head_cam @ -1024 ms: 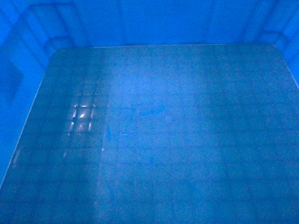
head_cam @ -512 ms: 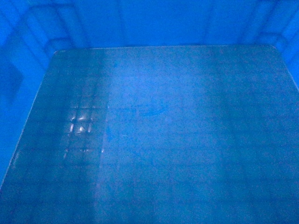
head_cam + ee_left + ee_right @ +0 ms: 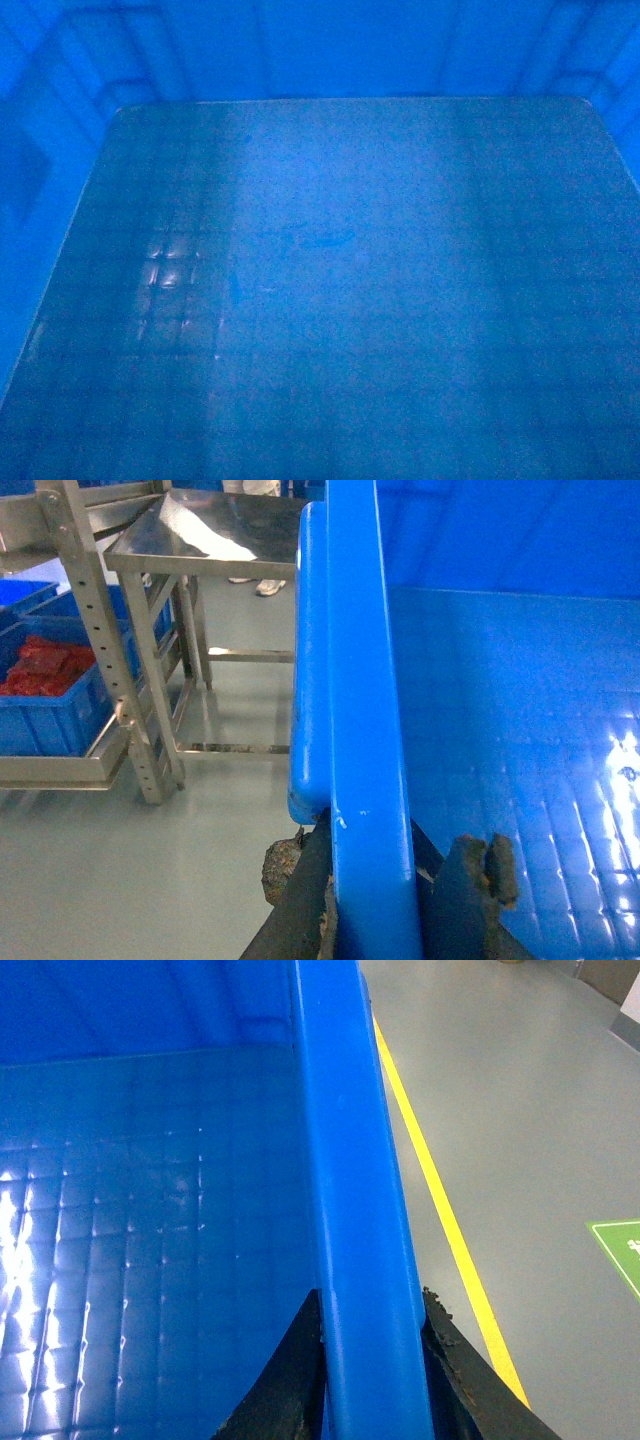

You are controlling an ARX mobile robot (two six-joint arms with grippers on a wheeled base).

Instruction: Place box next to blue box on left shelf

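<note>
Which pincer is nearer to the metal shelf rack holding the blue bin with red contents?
Left. The left pincer clamps the crate rim on the side facing the rack. The right pincer grips the opposite rim, beside a yellow floor line.

We see the box (image 3: pixel 330 300) in bright blue all through, its floor marked with a faint grid of squares that catches white glints. In the left wrist view the fingers (image 3: pixel 470 890) are black with worn, brownish pads. The floor (image 3: pixel 150 880) is pale grey-green, the table (image 3: pixel 220 535) and rack (image 3: pixel 95 650) bare silver metal, and a blue crate (image 3: pixel 45 715) holds something red. On the right, a yellow line (image 3: pixel 440 1210) crosses grey floor beside a green patch (image 3: pixel 620 1250).
</note>
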